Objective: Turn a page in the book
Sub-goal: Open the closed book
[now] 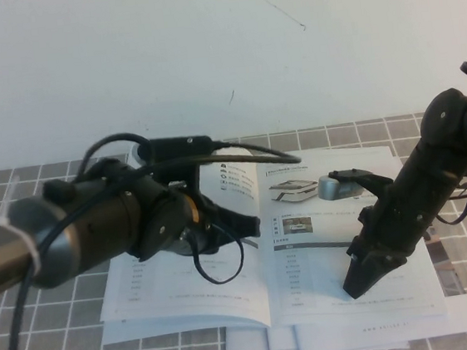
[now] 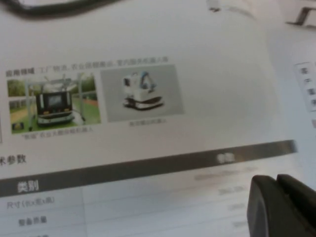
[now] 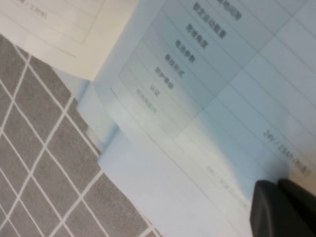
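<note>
two grippers over the book [image 1: 266, 247]: my left gripper [image 1: 243, 224] hovers near its spine, my right gripper [image 1: 363, 278], fingers together, presses the page [image 1: 350, 255]. pressing may crease it.

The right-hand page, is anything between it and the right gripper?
Nothing visible: the right gripper sits tip-down at the page of the open book. The left gripper hovers over the left leaf, near the spine.
</note>
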Available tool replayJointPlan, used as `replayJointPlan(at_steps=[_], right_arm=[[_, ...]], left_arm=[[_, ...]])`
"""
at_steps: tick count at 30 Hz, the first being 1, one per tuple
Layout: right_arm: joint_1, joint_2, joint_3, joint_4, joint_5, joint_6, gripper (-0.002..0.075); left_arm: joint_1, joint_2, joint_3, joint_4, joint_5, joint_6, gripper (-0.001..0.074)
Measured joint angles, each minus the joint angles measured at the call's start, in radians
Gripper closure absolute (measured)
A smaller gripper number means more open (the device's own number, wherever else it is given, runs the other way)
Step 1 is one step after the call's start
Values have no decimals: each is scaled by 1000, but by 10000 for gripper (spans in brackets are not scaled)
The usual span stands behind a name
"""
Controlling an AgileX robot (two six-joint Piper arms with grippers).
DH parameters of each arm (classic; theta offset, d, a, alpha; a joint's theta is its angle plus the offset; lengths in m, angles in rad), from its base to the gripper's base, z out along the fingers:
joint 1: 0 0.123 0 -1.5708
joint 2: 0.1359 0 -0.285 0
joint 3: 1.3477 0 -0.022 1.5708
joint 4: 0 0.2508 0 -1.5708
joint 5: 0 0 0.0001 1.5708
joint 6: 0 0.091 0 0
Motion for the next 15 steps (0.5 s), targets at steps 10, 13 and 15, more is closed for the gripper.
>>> replayJointPlan(at_steps=[10,13,15], right_arm=[[0,0,0,0,-2,32,726],[0,0,0,0,-2,34,726],[0,0,0,0,-2,34,726]], left_arm=[[46,207,0,-8,-67,-38,738],[46,217,0,-10,-71,-41,738],[46,217,0,-11,-71,-41,738]])
